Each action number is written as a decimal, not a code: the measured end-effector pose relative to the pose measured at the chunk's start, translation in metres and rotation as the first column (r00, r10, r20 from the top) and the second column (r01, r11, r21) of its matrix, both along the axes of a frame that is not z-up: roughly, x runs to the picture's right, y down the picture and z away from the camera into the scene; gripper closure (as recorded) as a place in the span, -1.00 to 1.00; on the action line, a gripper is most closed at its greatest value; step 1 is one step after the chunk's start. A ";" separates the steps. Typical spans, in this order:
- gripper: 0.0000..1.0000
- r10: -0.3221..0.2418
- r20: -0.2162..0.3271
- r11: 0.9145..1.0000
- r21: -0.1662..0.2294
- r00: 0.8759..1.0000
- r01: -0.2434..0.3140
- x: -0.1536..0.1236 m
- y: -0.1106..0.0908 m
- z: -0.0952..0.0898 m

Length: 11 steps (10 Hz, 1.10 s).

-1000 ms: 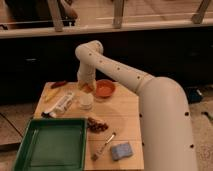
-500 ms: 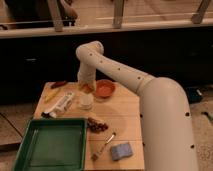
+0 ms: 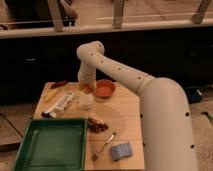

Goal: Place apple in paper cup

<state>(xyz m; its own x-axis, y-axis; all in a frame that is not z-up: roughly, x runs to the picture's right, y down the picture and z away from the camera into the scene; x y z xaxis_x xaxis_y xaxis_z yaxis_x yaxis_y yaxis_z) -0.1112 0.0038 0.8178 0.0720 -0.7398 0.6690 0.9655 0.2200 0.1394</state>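
Observation:
The white paper cup (image 3: 86, 102) stands on the wooden table (image 3: 127, 117), left of an orange-brown bowl (image 3: 105, 90). My gripper (image 3: 86, 88) hangs straight down from the arm, directly above the cup and just clear of its rim. It is shut on the small reddish-orange apple (image 3: 88, 88), which shows at the gripper's tip over the cup's opening. The inside of the cup is hidden by the gripper.
A green tray (image 3: 52, 145) fills the front left. A dark red fruit cluster (image 3: 97, 126), a utensil (image 3: 104, 146) and a blue sponge (image 3: 121, 150) lie at the front. A white packet (image 3: 60, 104) and a yellow item (image 3: 52, 95) lie left of the cup.

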 end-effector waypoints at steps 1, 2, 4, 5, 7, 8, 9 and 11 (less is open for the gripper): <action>0.81 -0.001 0.004 1.000 -0.001 1.000 0.001 0.000 0.000 0.000; 0.81 -0.003 0.006 1.000 -0.004 1.000 0.003 0.000 0.001 0.000; 0.81 -0.003 0.012 1.000 -0.005 1.000 0.003 0.000 0.000 0.000; 0.81 -0.003 0.015 1.000 -0.007 1.000 0.003 0.000 0.001 0.001; 0.81 -0.007 0.031 1.000 -0.012 0.999 0.007 0.000 0.001 0.000; 0.81 -0.011 0.032 1.000 -0.018 0.999 0.012 0.003 0.002 0.000; 0.81 -0.008 0.034 1.000 -0.018 0.999 0.009 0.003 0.001 0.001; 0.81 -0.010 0.041 1.000 -0.020 0.999 0.011 0.001 0.001 0.001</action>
